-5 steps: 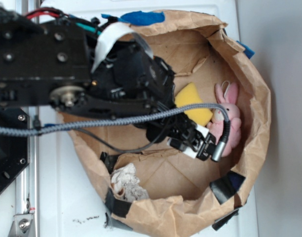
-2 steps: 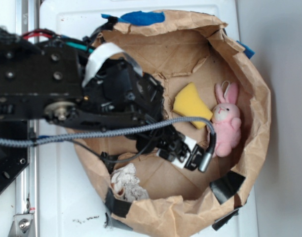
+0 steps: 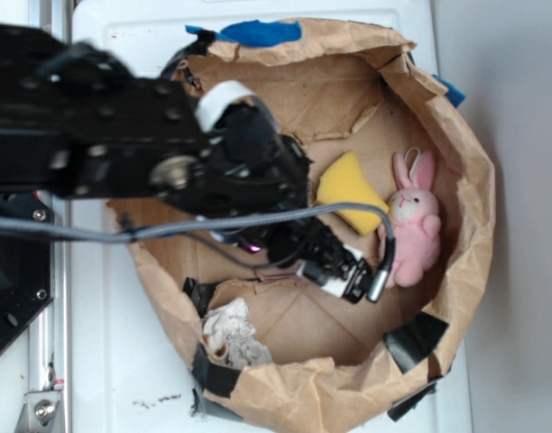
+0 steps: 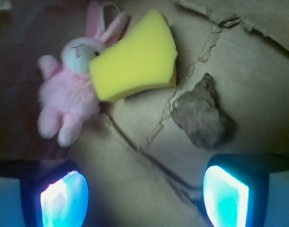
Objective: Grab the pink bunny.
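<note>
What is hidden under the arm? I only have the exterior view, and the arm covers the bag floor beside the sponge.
Observer: A brown rock-like lump lies there, beside the yellow sponge.
Operator: Are the jaws open?
Observer: Yes, the wrist view shows them open with nothing between them.
Operator: Is the bunny lined up?
Observer: No. In the wrist view the pink bunny lies ahead of one finger, not ahead of the gap.

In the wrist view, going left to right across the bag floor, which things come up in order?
Bunny → sponge → brown lump. The sponge's left corner overlaps the bunny's face, but its bulk lies clearly to the right. Below them, one gripper fingertip sits at each bottom corner.
</note>
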`<act>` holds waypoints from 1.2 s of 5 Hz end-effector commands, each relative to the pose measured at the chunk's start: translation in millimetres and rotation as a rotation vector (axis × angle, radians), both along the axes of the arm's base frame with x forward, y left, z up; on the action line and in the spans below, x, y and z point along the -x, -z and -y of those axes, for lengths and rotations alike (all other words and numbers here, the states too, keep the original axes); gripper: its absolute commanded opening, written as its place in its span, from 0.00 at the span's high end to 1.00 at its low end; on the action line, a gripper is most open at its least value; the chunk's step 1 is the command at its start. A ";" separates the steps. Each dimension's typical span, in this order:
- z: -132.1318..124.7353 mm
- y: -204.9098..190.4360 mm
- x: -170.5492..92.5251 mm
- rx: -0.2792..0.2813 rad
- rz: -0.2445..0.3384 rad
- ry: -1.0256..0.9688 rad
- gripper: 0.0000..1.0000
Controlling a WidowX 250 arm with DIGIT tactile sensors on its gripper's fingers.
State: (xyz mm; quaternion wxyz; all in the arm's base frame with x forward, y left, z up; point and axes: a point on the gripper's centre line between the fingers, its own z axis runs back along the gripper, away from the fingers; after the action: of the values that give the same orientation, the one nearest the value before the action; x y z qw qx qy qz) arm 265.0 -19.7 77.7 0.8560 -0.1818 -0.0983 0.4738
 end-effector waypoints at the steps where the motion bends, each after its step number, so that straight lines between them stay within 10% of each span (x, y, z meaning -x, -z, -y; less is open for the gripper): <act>1: -18.5 -2.0 -45.7 0.041 0.019 -0.050 0.00; 6: -4.2 -7.1 -32.6 0.072 0.054 -0.027 0.00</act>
State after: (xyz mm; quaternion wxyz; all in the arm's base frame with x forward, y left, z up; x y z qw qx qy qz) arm 295.0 -19.1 70.6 0.8404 -0.2135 -0.0841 0.4911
